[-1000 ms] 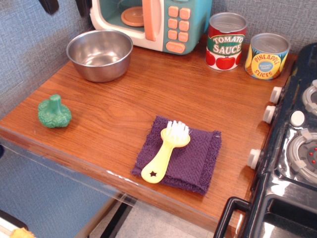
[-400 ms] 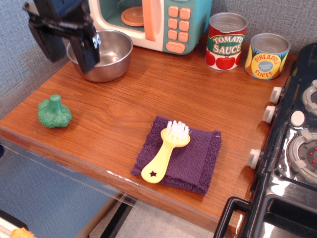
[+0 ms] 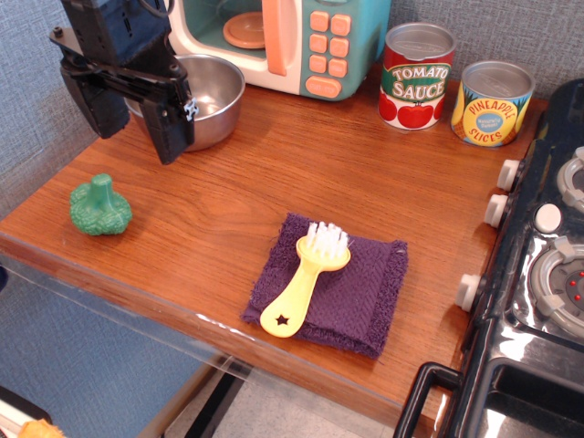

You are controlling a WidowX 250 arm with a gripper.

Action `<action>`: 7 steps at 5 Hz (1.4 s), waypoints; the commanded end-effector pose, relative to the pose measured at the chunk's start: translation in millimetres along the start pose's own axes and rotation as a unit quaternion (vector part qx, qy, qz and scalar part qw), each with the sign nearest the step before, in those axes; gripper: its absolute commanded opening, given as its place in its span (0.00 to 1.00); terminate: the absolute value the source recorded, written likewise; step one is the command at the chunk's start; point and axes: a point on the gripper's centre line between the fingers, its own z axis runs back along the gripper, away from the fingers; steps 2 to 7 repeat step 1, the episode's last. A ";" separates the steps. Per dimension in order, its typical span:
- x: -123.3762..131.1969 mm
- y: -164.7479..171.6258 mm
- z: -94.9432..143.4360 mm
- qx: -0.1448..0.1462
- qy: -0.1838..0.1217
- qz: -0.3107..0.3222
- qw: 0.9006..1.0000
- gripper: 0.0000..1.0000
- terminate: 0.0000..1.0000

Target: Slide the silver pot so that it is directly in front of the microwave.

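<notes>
The silver pot (image 3: 212,100) sits at the back left of the wooden counter, in front and to the left of the teal toy microwave (image 3: 283,41), whose door is closed with an orange plate inside. My black gripper (image 3: 137,123) hangs in front of the pot's left half and hides that part. Its two fingers (image 3: 172,128) point down and stand wide apart, with nothing between them. I cannot tell how high it is above the counter.
A green toy broccoli (image 3: 100,205) lies at the front left. A yellow brush (image 3: 306,278) rests on a purple cloth (image 3: 333,283) near the front. A tomato sauce can (image 3: 417,75) and pineapple can (image 3: 493,102) stand back right. A black stove (image 3: 538,274) borders the right edge.
My gripper came in from the top left, where only its tips showed a second ago, and has moved down and slightly right over the pot's left side. The pot has not moved.
</notes>
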 end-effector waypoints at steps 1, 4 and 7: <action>-7.2 8.2 14.9 0.008 -0.017 -0.003 1.000 1.00 1.00; -7.2 8.2 14.9 0.008 -0.017 -0.003 1.000 1.00 1.00; -7.2 8.2 14.9 0.008 -0.017 -0.003 1.000 1.00 1.00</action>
